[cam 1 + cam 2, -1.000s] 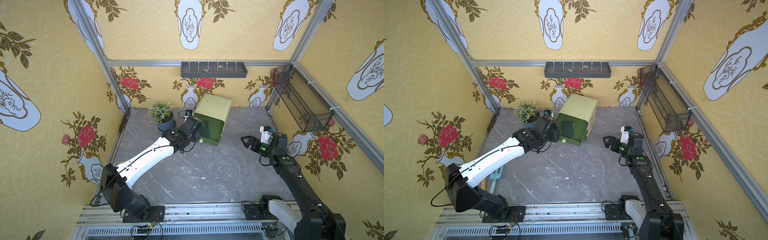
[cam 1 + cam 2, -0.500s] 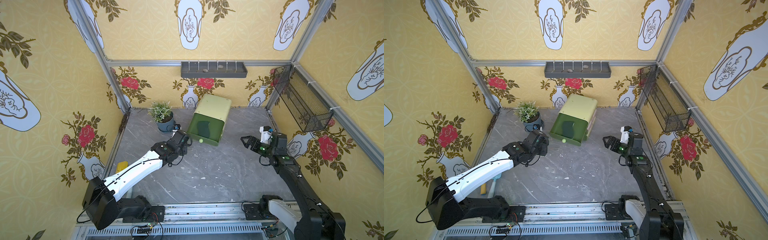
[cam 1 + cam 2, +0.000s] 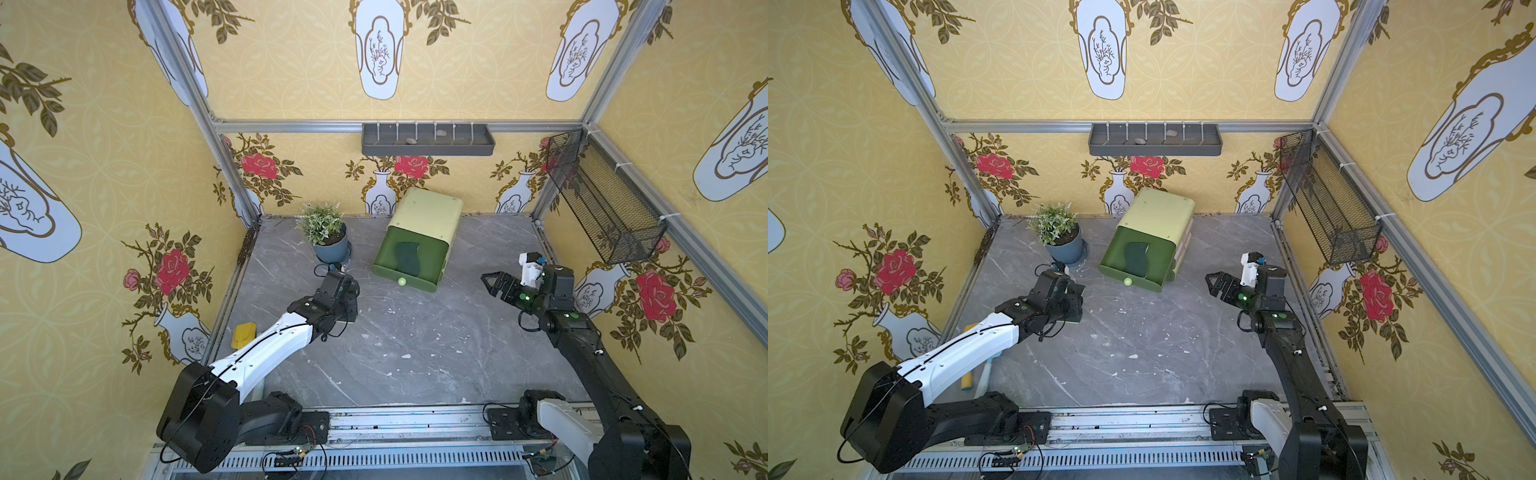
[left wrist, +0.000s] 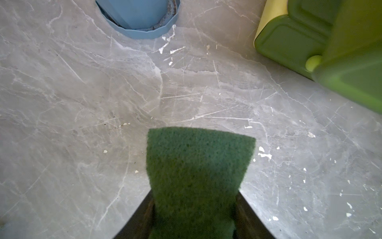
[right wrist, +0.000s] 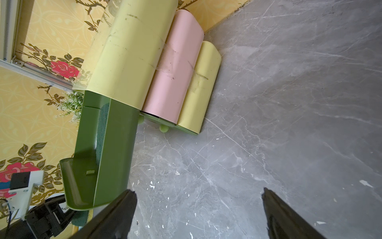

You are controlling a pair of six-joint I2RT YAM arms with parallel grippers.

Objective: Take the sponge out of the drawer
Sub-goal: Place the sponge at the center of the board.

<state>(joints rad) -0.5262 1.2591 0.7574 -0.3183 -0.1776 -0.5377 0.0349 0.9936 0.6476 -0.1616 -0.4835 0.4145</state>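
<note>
Left wrist: sponge (image 4: pixel 196 169) juts lengthwise, clamped by left gripper (image 4: pixel 195 209).

The sponge (image 4: pixel 196 175) hides most of the left fingers (image 4: pixel 138 223). The drawer (image 4: pixel 351 82) is blurred and cut off by the wrist view's edge.

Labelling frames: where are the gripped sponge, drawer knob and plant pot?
gripped sponge (image 4: pixel 198 165), left wrist view, green face.
drawer knob (image 3: pixel 401 281), a top view, ball centre.
plant pot (image 3: pixel 331 252), a top view, blue wall.
</note>
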